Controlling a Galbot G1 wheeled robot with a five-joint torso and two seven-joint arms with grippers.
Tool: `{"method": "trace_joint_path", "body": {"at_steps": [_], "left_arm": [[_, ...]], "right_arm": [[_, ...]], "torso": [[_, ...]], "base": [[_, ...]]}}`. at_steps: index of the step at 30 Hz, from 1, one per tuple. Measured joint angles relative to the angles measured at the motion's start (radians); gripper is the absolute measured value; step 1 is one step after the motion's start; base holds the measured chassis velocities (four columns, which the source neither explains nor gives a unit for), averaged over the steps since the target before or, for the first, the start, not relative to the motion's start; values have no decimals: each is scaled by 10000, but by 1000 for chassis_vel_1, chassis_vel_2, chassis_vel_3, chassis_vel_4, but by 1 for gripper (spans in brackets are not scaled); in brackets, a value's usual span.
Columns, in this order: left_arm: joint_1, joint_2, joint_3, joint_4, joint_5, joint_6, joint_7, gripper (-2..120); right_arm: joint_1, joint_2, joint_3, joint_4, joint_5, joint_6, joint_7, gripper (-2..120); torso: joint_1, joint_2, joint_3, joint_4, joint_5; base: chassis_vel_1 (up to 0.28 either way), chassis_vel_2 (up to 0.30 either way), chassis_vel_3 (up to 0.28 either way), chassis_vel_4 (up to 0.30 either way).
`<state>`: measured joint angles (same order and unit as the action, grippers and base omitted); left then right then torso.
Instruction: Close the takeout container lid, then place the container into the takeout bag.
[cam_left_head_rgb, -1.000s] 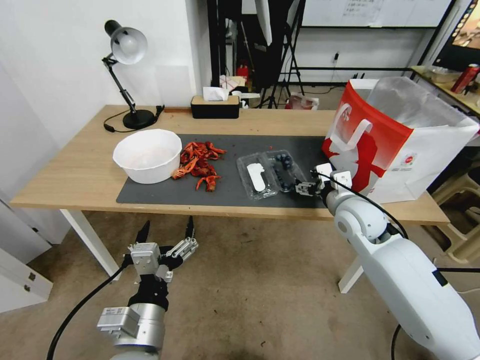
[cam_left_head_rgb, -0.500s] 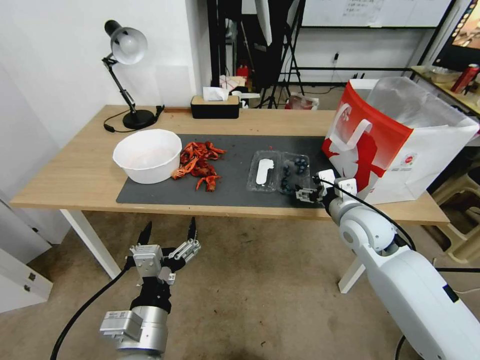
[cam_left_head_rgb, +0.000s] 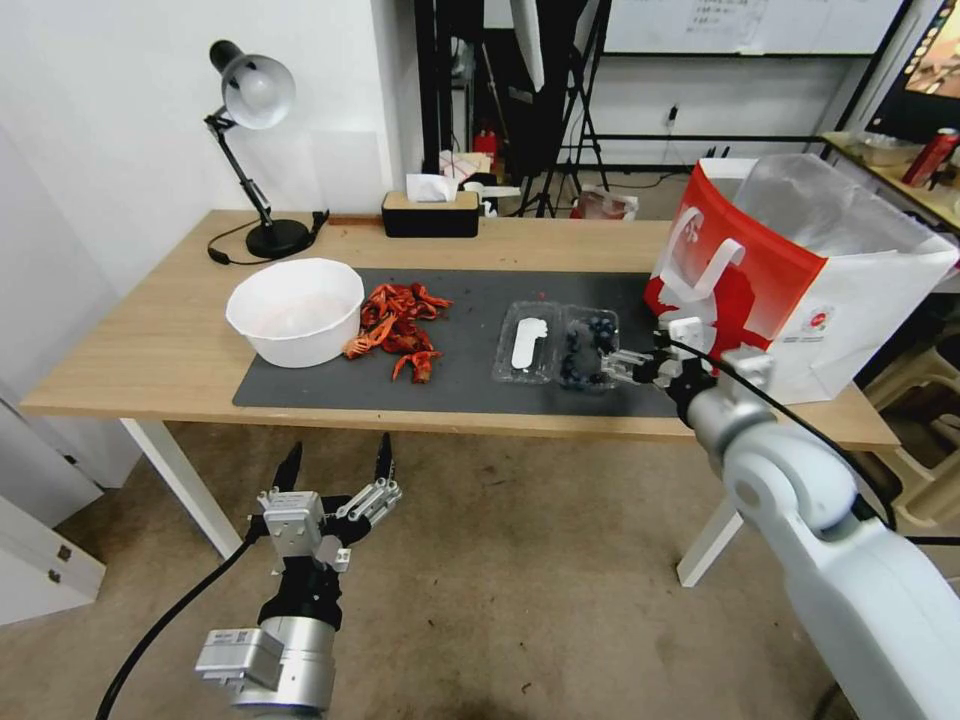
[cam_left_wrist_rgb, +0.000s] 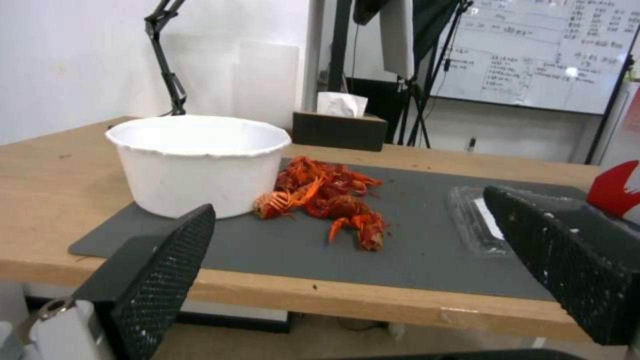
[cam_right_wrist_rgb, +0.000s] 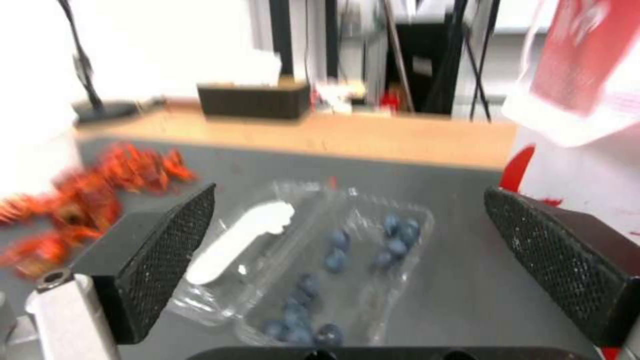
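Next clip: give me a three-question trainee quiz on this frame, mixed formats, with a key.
1. True or false: the takeout container lid lies open beside the berries.
2. Which gripper is at the container? A) left B) right
3. Fill in: the takeout bag stands on the robot's ____ side of the table.

Key: 1 true. 2 B: the right gripper is open at its edge; the left gripper is open in front of the table. 3 right.
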<state>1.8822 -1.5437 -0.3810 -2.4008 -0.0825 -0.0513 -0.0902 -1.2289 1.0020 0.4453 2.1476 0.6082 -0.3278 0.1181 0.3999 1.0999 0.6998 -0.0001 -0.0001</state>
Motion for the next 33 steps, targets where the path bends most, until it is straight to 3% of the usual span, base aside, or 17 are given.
{"method": "trace_joint_path", "body": {"at_steps": [1,2,3,6,7,10,18,23,24,25,26,28,30,32,33], "left_arm": [[0,0,0,0,0,0,0,100],[-89,137,-37,84,-115,0,2,100],[-89,137,-37,84,-115,0,2,100],[-279,415,-52,255,-376,-15,17,100],[-279,415,-52,255,-376,-15,17,100],[-536,764,-63,463,-636,-19,82,100],[-877,1055,117,769,-833,-3,178,100],[-1052,1159,267,966,-1197,-26,173,100],[-1113,1200,328,1010,-1421,-65,139,100],[-1320,1364,555,1046,-2317,-137,-91,100],[-1320,1364,555,1046,-2317,-137,-91,100],[-1678,1654,868,889,-3895,-147,-614,100],[-1836,1762,940,802,-4443,-140,-835,100],[-2635,2260,1208,583,-6277,194,-1520,100],[-2635,2260,1208,583,-6277,194,-1520,100]], "right_arm": [[0,0,0,0,0,0,0,100],[-1061,360,449,234,-327,1166,-321,100],[-1061,360,449,234,-327,1166,-321,100],[-2353,958,999,382,-860,2608,-819,100],[-2353,958,999,382,-860,2608,-819,100],[-3535,1545,1394,418,-1496,4102,-1302,100],[-4966,2391,1545,-66,-2116,5912,-1776,100],[-5235,2607,1487,-154,-2260,6245,-1882,100],[-5238,2618,1457,-155,-2285,6250,-1886,100],[-5178,2585,1336,-155,-2319,6211,-1887,100],[-5178,2585,1336,-155,-2319,6211,-1887,100],[-4949,2409,1147,-204,-2322,6070,-1878,100],[-4871,2337,1086,-238,-2316,6022,-1874,100],[-4892,2229,1060,-265,-2306,5977,-1873,100],[-4892,2229,1060,-265,-2306,5977,-1873,100]], "torso": [[0,0,0,0,0],[0,0,1,0,2],[0,0,1,0,2],[0,0,0,-2,0],[0,0,0,-2,0],[0,0,1,0,-2],[2,0,1,1,1],[2,0,1,0,0],[2,0,1,1,-1],[2,1,1,1,0],[2,1,1,1,0],[2,1,1,3,-1],[2,0,2,3,1],[2,0,2,3,1],[2,0,2,3,1]], "base": [[0,0,0,0],[0,0,0,0],[0,0,0,0],[0,0,0,0],[0,0,0,0],[0,0,0,0],[0,0,0,0],[0,0,0,0],[0,0,0,0],[0,0,0,0],[0,0,0,0],[0,0,0,0],[0,0,0,0],[0,0,0,0],[0,0,0,0]]}}
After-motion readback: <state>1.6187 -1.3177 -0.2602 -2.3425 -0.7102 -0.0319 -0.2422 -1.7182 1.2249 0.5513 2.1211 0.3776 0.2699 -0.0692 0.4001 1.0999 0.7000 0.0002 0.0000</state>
